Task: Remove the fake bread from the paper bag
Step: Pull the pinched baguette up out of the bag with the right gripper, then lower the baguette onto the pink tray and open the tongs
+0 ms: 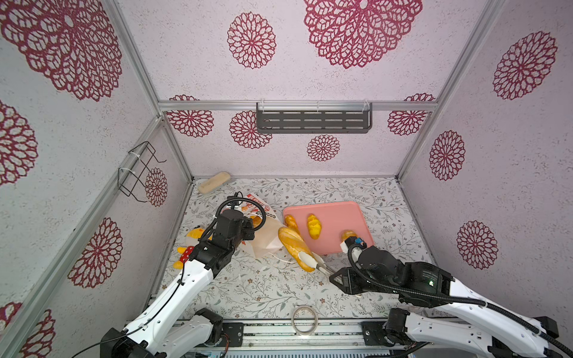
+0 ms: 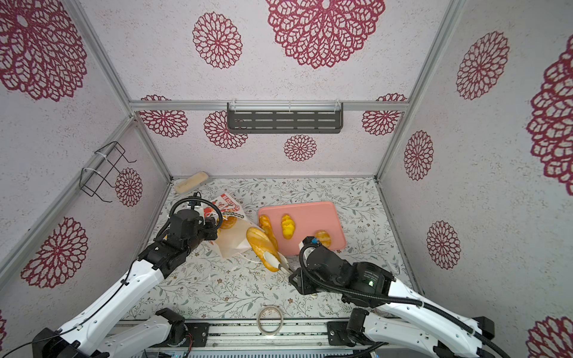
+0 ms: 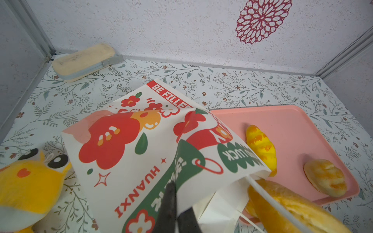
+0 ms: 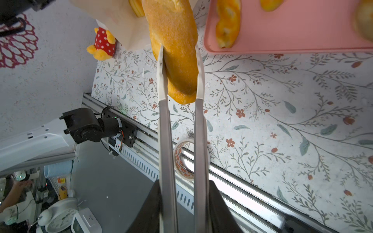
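The paper bag (image 1: pixel 266 238) (image 3: pixel 125 141), white with red flower print, lies tilted on the table with its mouth toward the pink tray. My left gripper (image 3: pixel 176 201) is shut on the bag's edge. My right gripper (image 4: pixel 184 183) is shut on metal tongs (image 1: pixel 313 262) (image 4: pixel 165 121). The tongs' white tips clamp the near end of a long loaf (image 1: pixel 294 246) (image 2: pixel 260 243) (image 4: pixel 175 40) of fake bread, whose far end is at the bag's mouth. One bun (image 1: pixel 256 220) shows inside the bag. A braided roll (image 1: pixel 291 223), a yellow roll (image 1: pixel 314 226) and a round bun (image 1: pixel 348 235) lie on the tray.
The pink tray (image 1: pixel 341 217) sits right of the bag. A yellow plush toy (image 1: pixel 190 245) lies under my left arm. A beige block (image 1: pixel 214 183) rests in the far left corner. A tape roll (image 1: pixel 304 319) lies at the front rail.
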`<action>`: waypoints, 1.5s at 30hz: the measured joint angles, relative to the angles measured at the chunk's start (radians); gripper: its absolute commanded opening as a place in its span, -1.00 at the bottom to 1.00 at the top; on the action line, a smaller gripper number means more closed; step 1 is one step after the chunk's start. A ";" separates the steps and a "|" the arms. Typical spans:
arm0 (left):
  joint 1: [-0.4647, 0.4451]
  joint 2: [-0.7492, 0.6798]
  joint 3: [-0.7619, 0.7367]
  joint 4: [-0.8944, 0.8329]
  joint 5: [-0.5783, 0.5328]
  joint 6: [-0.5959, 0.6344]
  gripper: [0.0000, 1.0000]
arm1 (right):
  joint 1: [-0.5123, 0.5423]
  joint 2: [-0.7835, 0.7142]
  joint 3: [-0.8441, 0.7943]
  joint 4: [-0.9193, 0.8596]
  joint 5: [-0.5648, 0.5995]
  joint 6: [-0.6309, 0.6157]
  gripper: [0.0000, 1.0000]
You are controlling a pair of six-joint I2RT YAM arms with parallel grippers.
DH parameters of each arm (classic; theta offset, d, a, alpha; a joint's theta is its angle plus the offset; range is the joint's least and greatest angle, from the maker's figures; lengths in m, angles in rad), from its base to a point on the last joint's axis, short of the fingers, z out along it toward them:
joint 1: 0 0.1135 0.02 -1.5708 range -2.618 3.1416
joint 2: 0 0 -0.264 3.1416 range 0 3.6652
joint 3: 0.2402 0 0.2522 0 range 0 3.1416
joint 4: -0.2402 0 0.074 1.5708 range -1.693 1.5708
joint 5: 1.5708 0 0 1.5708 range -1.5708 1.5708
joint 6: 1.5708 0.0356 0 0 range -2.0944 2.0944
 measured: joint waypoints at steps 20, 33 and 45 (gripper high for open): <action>0.000 -0.001 0.006 -0.023 -0.024 -0.011 -1.00 | -0.233 0.040 0.053 -0.032 0.327 0.023 -1.00; 0.000 -0.015 0.006 -0.039 -0.018 -0.009 -1.00 | -0.485 0.264 -0.073 0.182 0.089 -0.130 -1.00; 0.000 -0.015 0.006 -0.042 -0.006 0.005 -1.00 | -0.501 0.341 -0.151 0.301 0.031 -0.149 -1.00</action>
